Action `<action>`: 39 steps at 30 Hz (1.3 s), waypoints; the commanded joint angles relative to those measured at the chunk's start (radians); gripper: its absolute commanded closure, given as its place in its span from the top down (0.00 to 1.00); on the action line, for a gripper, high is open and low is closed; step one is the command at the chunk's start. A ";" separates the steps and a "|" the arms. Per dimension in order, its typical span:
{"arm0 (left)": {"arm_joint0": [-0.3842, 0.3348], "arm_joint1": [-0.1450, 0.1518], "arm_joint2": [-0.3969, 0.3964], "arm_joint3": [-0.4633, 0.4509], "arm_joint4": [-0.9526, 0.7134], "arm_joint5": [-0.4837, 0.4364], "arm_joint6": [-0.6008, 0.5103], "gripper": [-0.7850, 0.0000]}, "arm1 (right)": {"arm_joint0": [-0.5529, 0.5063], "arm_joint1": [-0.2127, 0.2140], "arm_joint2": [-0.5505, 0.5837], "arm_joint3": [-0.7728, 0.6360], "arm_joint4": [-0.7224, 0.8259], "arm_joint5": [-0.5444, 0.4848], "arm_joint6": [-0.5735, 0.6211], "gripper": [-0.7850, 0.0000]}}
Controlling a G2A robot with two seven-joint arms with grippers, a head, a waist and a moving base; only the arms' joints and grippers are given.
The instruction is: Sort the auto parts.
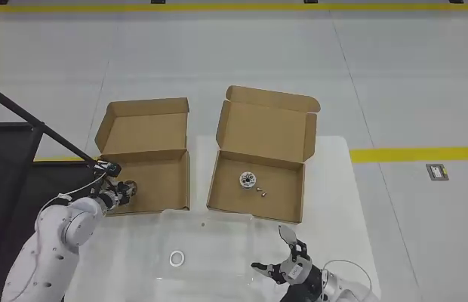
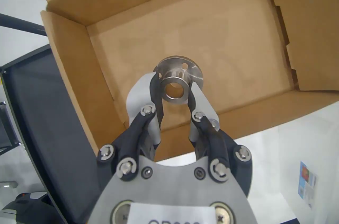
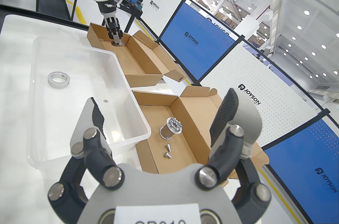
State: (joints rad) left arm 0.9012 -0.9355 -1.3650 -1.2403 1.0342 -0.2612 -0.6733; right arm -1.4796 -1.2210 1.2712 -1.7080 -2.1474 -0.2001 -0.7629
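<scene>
The left pincer (image 2: 174,92) grips a shiny flanged metal part (image 2: 178,78) well above the cardboard box (image 2: 217,23) under it, while the right pincer (image 3: 163,103) gapes wide and empty, with one silver ring (image 3: 58,78) left in the clear tray (image 3: 127,84) beside it, so sorting looks nearly done.

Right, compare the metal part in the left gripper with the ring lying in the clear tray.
The flanged part has a wide drilled flange and a tube-like neck; the ring is just a low flat band. The flanged part is clamped in the left gripper over the cardboard box; the ring lies loose and flat in the clear tray, with no gripper on it. Both are silvery metal with a round bore through the middle.
</scene>
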 commanded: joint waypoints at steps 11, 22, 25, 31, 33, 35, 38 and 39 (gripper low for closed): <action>-0.147 -0.035 0.116 0.190 0.028 -0.003 0.008 0.13 | 0.000 0.000 0.000 0.000 0.000 0.000 0.000 1.00; -0.176 -0.043 0.124 0.204 0.028 -0.005 0.047 0.47 | 0.000 0.000 0.000 0.000 0.000 0.000 0.000 1.00; -0.148 -0.035 0.095 0.135 0.023 -0.017 0.058 0.48 | 0.000 0.000 0.000 0.000 0.000 0.000 0.000 1.00; 0.039 0.003 -0.031 -0.187 0.032 -0.087 0.066 0.54 | 0.000 0.000 0.000 0.000 0.000 0.000 0.000 1.00; 0.129 0.014 -0.082 -0.321 0.017 -0.131 0.068 0.54 | 0.000 0.000 0.000 0.000 0.000 0.000 0.000 1.00; 0.218 0.025 -0.136 -0.449 0.005 -0.182 0.065 0.55 | 0.000 0.000 0.000 0.000 0.000 0.000 0.000 1.00; 0.339 0.038 -0.193 -0.616 0.028 -0.266 0.061 0.64 | 0.000 0.000 0.000 0.000 0.000 0.000 0.000 1.00; 0.374 0.041 -0.205 -0.662 0.045 -0.292 0.057 0.69 | 0.000 0.000 0.000 0.000 0.000 0.000 0.000 1.00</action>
State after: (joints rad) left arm 1.2267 -0.8980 -1.5567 -1.8349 1.0609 -0.5211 -0.6122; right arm -1.4795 -1.2210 1.2712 -1.7080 -2.1474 -0.2001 -0.7629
